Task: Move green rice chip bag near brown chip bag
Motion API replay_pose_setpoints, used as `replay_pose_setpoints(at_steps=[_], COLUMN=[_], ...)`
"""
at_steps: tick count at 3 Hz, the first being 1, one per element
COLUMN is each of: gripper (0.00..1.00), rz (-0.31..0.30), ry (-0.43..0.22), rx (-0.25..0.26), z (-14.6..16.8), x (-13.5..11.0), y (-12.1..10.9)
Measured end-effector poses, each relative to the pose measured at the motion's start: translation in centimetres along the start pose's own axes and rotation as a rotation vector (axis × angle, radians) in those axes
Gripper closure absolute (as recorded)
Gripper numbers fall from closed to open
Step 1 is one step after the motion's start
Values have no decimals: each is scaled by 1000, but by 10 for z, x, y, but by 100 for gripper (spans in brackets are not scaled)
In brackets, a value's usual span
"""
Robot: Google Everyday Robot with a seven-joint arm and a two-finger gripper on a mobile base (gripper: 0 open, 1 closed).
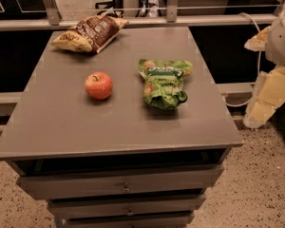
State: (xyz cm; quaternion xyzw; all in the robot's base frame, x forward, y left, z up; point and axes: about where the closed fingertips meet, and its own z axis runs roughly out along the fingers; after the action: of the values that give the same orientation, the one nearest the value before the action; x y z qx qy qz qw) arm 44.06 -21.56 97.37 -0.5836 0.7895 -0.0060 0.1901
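Your gripper (268,99) hangs off-table; it is open and empty. The green rice chip bag (164,82) lies left of it, the brown chip bag (89,33) farther left.

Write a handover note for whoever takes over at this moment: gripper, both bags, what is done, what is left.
Gripper: beyond the table's right edge, touching none of the things.
Green rice chip bag: lying right of centre, to the right of the red apple.
Brown chip bag: at the far left corner.
Done: nothing; the bags lie well apart.
Left: reach in, grasp the green bag, and set it down beside the brown one.
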Motion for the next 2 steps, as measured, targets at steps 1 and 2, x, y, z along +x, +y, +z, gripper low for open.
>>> replay_pose_setpoints(at_steps=[1, 2], gripper=[0, 0], rz=[116, 189], ry=[-186, -389], rx=[6, 22], z=[20, 39], x=[6, 0], y=[-8, -17])
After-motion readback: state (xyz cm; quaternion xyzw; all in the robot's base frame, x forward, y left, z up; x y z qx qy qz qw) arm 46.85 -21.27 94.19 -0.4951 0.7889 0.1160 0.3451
